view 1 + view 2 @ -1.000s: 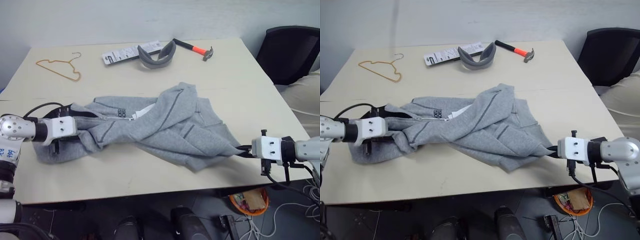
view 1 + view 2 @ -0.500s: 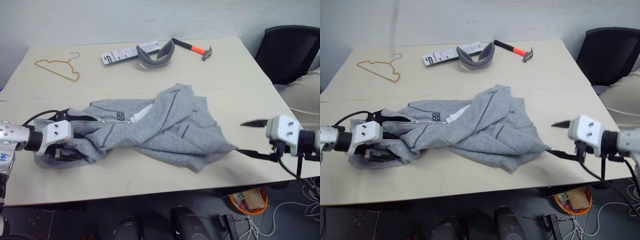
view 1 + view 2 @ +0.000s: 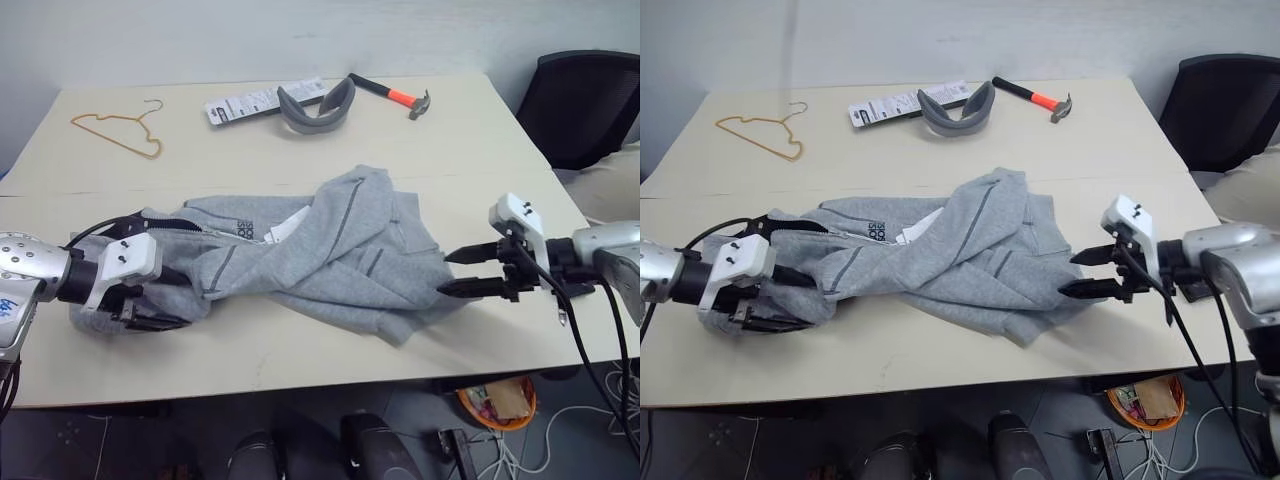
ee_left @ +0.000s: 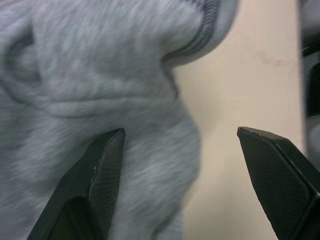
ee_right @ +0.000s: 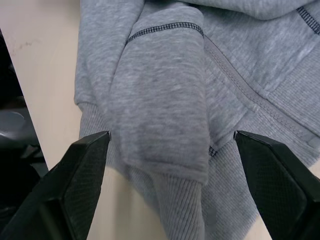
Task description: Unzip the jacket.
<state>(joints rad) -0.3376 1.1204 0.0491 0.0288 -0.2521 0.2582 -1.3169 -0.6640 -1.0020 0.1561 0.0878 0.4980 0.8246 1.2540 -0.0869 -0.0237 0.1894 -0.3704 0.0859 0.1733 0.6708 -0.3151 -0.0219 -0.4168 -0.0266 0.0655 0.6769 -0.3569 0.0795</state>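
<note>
Beige table (image 3: 300,345); crumpled fleecy grey jacket (image 3: 330,250) centre, wire hanger (image 3: 118,128) at ten o'clock; left gripper (image 3: 165,312), right gripper (image 3: 455,272) spread wide, empty.

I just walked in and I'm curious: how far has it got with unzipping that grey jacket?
Some of the unzipping looks done: the jacket lies crumpled on the table, its zipper open where it shows near the collar. In hand: nothing. The left gripper and right gripper are open at opposite ends of the cloth. Left: find the zipper pull and draw it down.
</note>
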